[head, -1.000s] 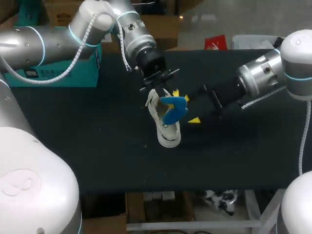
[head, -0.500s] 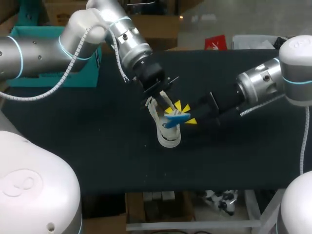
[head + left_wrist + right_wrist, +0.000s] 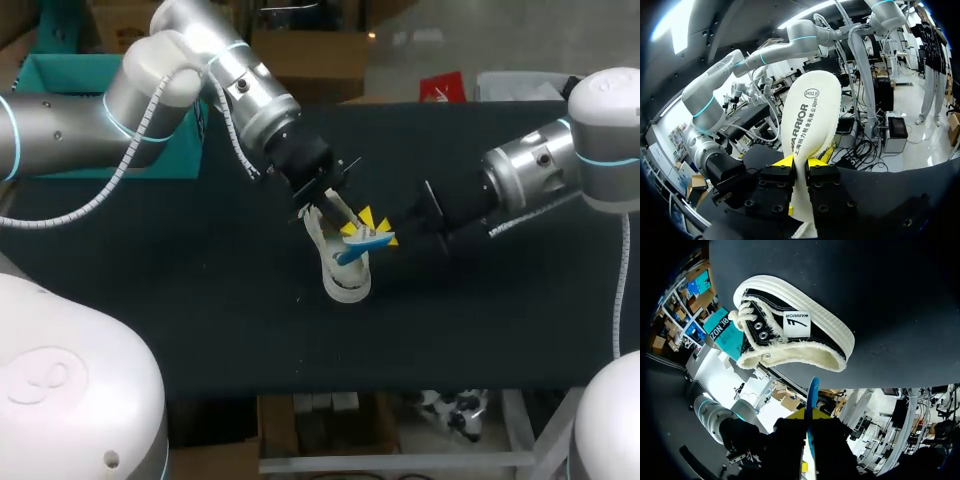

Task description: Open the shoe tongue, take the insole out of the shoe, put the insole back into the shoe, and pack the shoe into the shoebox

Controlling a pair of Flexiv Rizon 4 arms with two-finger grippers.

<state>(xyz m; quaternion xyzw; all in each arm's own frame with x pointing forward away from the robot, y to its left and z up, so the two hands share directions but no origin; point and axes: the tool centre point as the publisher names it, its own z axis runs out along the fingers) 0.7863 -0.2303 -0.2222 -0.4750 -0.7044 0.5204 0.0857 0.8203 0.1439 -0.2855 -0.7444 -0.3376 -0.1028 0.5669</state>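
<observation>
The left gripper (image 3: 800, 163) and right gripper (image 3: 809, 419) both pinched the insole (image 3: 361, 246) just over the shoe (image 3: 342, 272); feeding it toe-first along the opening, one gripper releasing, would likely seat it flat.

Black table (image 3: 200, 330): the strip along the near edge and both near corners are open, with wide passage. The middle is blocked by a black canvas shoe with white rubber sole (image 3: 343, 278). A blue-backed cream insole (image 3: 362, 245) hangs just above its opening. Left end effector (image 3: 347, 222) and right end effector (image 3: 385, 238) both pinch the insole, so there is no gap there. The left arm crosses the far left side and the right arm crosses the right side. A teal cardboard shoebox (image 3: 60, 110) fills the far left corner.
</observation>
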